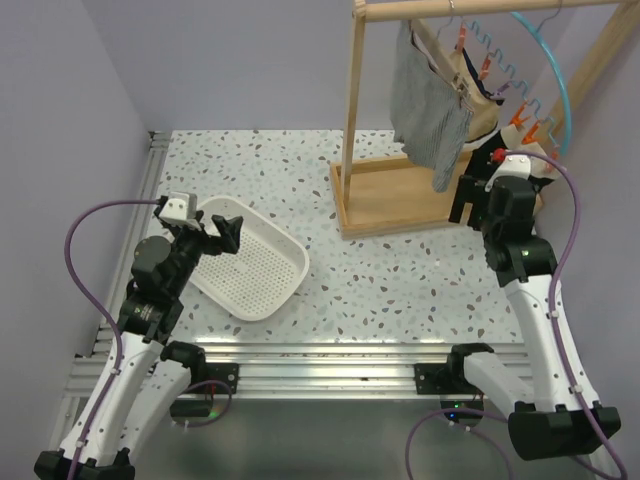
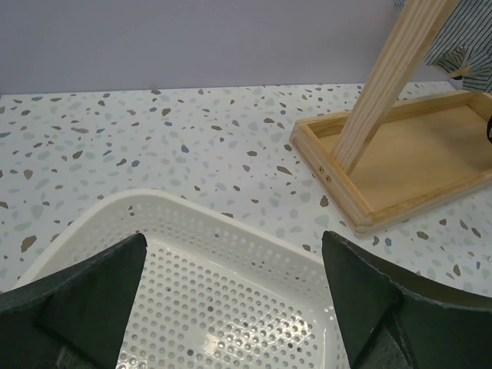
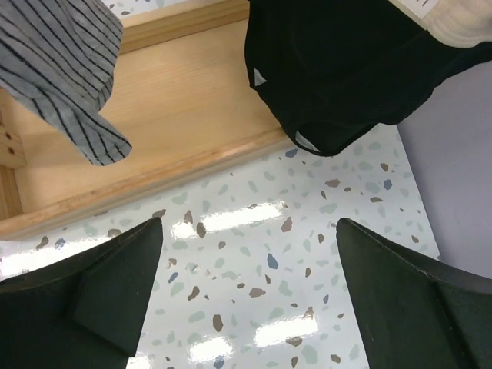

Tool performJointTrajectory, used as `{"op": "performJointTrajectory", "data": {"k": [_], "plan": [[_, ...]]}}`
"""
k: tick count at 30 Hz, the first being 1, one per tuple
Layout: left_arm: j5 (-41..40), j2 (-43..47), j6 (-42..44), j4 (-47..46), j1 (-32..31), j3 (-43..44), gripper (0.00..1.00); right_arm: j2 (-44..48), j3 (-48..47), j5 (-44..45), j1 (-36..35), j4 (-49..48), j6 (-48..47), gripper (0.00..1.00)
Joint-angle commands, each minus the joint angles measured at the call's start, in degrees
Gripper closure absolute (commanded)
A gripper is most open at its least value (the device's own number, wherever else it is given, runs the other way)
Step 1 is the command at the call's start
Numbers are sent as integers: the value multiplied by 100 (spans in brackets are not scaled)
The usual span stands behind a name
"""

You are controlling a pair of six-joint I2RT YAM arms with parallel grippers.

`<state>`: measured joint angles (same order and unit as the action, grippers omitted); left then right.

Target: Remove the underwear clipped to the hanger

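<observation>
Left claw [image 1: 224, 228] is hovering wide open over the white basket [image 1: 286, 262] (nothing showing in it). Right claw [image 3: 250, 257] is gaping empty below the rack [image 1: 352, 120]. Beyond, the grey striped pair [image 1: 425, 100], beige pair [image 1: 465, 75] and black pair [image 3: 330, 77] are all hanging clipped to the hanger [image 1: 561, 90]. None removed yet.

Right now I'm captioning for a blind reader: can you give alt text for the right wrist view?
A grey striped cloth garment and a black cloth garment with a pale waistband hang above a wooden rack base. Below, a speckled tabletop shows between the dark fingers of the open right gripper.
</observation>
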<state>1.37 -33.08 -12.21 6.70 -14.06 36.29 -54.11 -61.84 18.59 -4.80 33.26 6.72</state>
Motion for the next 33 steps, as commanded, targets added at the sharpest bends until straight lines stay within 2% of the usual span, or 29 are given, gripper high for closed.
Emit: {"op": "performJointTrajectory", "data": {"k": [1, 7, 11, 14, 17, 21, 25, 29, 32, 33], "plan": [[92, 21, 113, -239, -26, -26, 0, 58, -520, -320, 5, 102, -467, 1], [83, 47, 131, -239, -26, -26, 0, 6, -1092, -2033, -12, 769, -2601, 1], [39, 56, 140, -231, -26, -17, 0, -100, -1593, -2965, -39, 1769, -3668, 1], [48, 56, 148, -222, -26, -8, 0, -126, -2164, -3404, -39, 2122, -3564, 1], [22, 56, 157, -195, -26, 9, 0, -213, -2814, -3888, -39, 2185, -3081, 1], [101, 126, 148, -169, -26, 18, 0, -521, -3718, -4267, -39, 1896, -2396, 1], [162, 214, 122, -195, -26, 9, 0, -785, -4186, -4066, -30, 1378, -1745, 1], [180, 285, 105, -204, -26, 1, 0, -1241, -5010, -3390, -39, 1017, -1490, 4], [206, 302, 96, -213, -26, 9, 0, -2049, -6544, -3388, -39, 1130, -1279, 8], [206, 311, 96, -204, -26, 9, 0, -2625, -6916, -3397, -30, 1235, -1165, 8]]}}
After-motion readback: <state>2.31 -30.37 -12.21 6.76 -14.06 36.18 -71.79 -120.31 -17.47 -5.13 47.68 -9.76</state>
